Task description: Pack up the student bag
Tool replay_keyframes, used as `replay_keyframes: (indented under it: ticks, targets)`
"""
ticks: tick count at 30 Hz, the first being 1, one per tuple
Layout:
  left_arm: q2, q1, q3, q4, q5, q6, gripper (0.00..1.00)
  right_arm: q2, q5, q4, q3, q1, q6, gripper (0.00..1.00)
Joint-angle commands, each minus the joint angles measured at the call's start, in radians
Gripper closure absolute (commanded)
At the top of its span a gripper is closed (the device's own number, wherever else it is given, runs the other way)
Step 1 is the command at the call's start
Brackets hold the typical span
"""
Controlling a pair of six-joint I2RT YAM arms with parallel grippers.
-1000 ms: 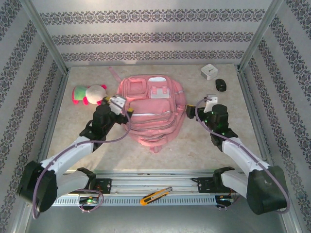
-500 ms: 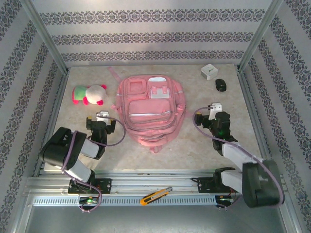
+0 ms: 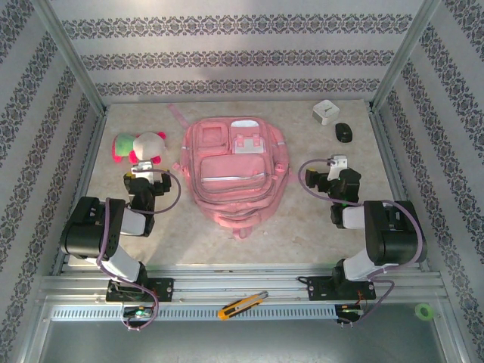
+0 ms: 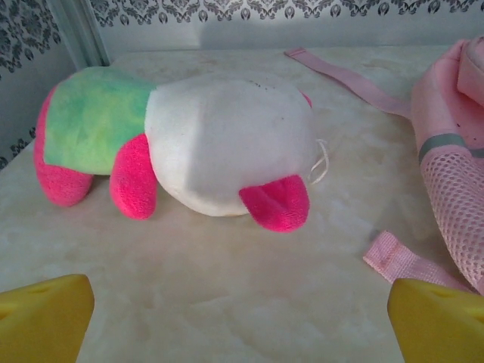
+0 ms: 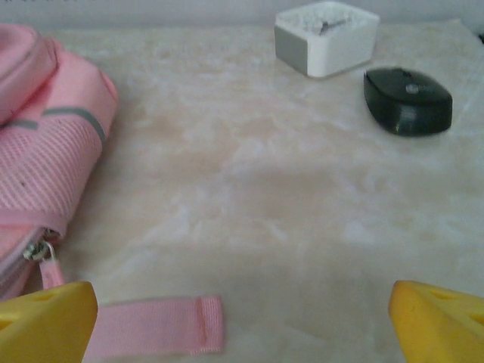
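Flowery wallpaper stands on three sides of a pale table point(image 3: 287, 227). The student bag point(image 3: 233, 170) lies flat in the middle of it with its front pockets facing up. It sits between the two arms.

The left gripper point(image 3: 145, 165) is low over the table, just left of the bag, and it points at a plush toy point(image 4: 181, 147). Its jaws are spread wide and hold nothing. The right gripper point(image 3: 336, 162) is low on the other side, near the bag's right edge. Its jaws are spread wide too, and they are empty. Past it sit a white box point(image 5: 327, 38) and a black mouse point(image 5: 408, 98).

The bag is made of cloth, so it looks soft and floppy. It lies quite flat, so it is likely almost empty and light. I think it would sag and fold if it were picked up by one spot. It does not look slippery, and it would not break.

A pinch on a flat part would likely only bunch up the cloth. Better spots look like the small zipper pull point(image 5: 38, 253) at the bag's side, or a thick seam next to a zip. The pink strap point(image 5: 155, 325) lying on the table is easy to grab, but it would only drag the bag. One gripper could hold the cloth down while the other pulls the zip.
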Motion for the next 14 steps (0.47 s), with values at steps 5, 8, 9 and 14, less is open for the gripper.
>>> replay_keyframes:
  ticks: [5, 8, 9, 14]
  targets:
    - [-0.007, 0.005, 0.069, -0.099, 0.176, 0.028, 0.01, -0.002, -0.025, 0.06, 0.017, 0.005, 0.014, 0.02]
    - [-0.005, 0.004, 0.078, -0.111, 0.193, 0.035, 0.01, -0.001, -0.024, 0.06, 0.017, 0.005, 0.014, 0.02]
    - [-0.003, 0.004, 0.078, -0.109, 0.192, 0.034, 0.01, -0.003, -0.025, 0.06, 0.018, 0.005, 0.013, 0.02]
    - [-0.004, 0.004, 0.077, -0.108, 0.13, 0.013, 0.01, -0.002, -0.025, 0.06, 0.017, 0.005, 0.013, 0.02]
